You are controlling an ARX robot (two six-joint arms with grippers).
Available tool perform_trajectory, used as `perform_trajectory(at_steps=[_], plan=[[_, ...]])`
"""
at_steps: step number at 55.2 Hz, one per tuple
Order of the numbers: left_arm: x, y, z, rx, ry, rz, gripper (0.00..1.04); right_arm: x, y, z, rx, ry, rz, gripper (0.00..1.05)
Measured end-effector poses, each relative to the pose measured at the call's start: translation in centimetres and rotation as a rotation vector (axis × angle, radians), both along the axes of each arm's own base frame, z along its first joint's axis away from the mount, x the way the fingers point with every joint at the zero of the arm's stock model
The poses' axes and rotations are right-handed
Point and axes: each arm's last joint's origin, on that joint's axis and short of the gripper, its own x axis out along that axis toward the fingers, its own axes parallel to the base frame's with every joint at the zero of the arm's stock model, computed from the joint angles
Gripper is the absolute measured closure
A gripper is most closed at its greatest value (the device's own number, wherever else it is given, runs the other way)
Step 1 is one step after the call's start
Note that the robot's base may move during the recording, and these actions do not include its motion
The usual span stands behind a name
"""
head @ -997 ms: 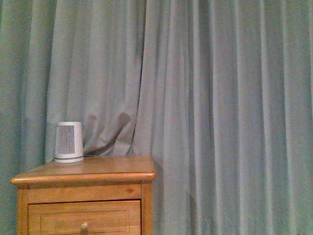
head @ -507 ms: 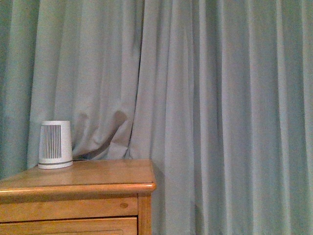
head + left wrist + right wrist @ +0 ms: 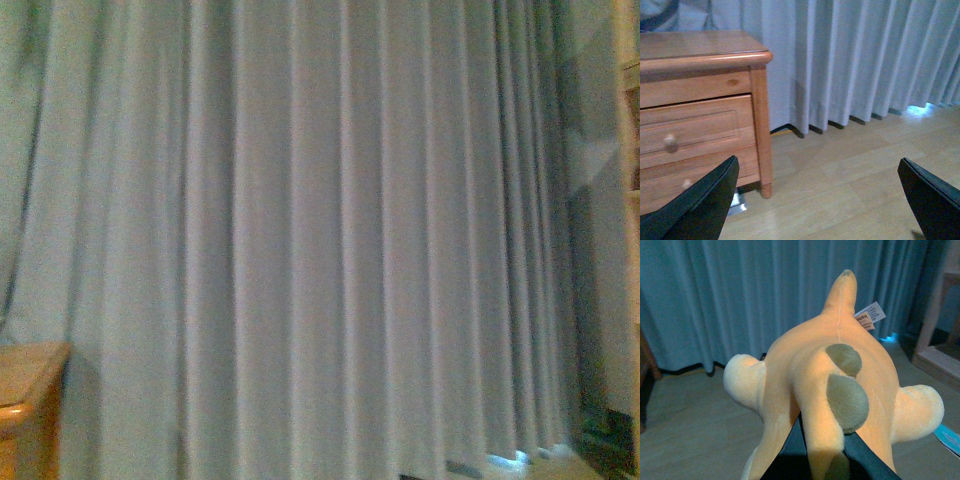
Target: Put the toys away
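Right end effector [image 3: 826, 460]: clamped on the orange plush animal [image 3: 840, 355] by a soft, spotted limb, with the body held clear above the floor [image 3: 685, 430]. Left end effector [image 3: 817, 165]: fingers wide apart, empty, near the wooden nightstand [image 3: 700, 100]. No storage bin appears in any view; the front camera shows mostly curtain [image 3: 300, 240]. Judgement: transport phase. Recommend a firm clamp, carrying the toy clear of furniture, and release only over a confirmed container.

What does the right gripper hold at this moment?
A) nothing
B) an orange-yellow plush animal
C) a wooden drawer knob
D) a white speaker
B: in the right wrist view, the right gripper is closed on a limb of the plush animal.
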Motion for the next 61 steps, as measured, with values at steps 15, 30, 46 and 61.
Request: perform_trajectory(at_steps=[15,30,46,61], plan=[[0.00,0.00,0.00,0.000,0.000,-0.001,0.06,0.00,0.01,0.00,0.000,0.000,0.003,0.98],[0.00,0.00,0.00,0.000,0.000,-0.002,0.06,0.00,0.00,0.00,0.000,0.000,0.002,0.98],[0.00,0.00,0.00,0.000,0.000,0.000,0.06,0.00,0.01,0.00,0.000,0.000,0.003,0.98],[0.00,0.00,0.01,0.000,-0.001,0.000,0.06,0.00,0.01,0.00,0.000,0.000,0.002,0.98]])
